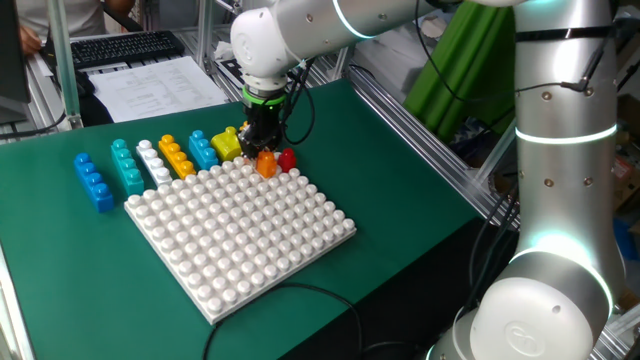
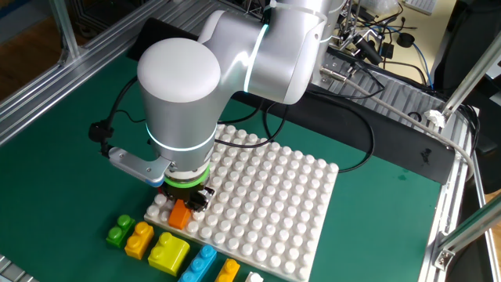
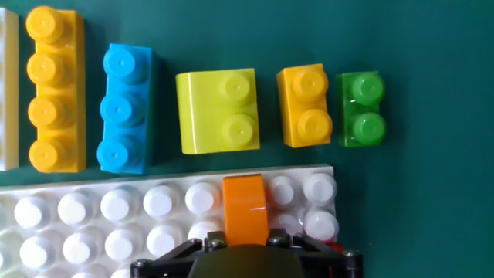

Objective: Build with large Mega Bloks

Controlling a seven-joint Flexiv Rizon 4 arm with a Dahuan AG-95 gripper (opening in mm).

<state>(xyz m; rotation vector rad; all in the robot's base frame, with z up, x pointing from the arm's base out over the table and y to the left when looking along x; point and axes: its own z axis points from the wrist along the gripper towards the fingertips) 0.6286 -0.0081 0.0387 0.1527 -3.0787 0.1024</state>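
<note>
Green tabletop (image 1: 400, 170): it carries a large square white studded plastic baseplate (image 1: 250, 235) and a row of loose bricks along one edge of that plate.
Orange block: 1 glossy orange plastic brick (image 3: 245, 207) sits on the baseplate in its edge rows, close to a corner, directly under the silver robot arm (image 2: 235, 55).
Jaws: pointing straight down, they stand on either side of the orange brick; the hand view shows only their black bases over the brick's near end. I cannot tell whether they pinch it or merely flank it.
Row beside the plate, hand view: an orange-yellow 4-stud brick (image 3: 54, 89), a blue 3-stud brick (image 3: 123, 108), a lime-yellow block with 2 studs (image 3: 218, 110), an orange-yellow 2-stud brick (image 3: 306, 104) and a green 2-stud brick (image 3: 361, 108). All lie on the tabletop with small gaps between them, near the plate edge.
Further along the row: a white brick (image 1: 152, 163), a teal brick (image 1: 127, 165) and a dark blue brick (image 1: 95, 183), set side by side.
Red piece: a small red brick (image 1: 288, 158) is just beside the orange one; whether it rests on the plate or the tabletop I cannot tell.
</note>
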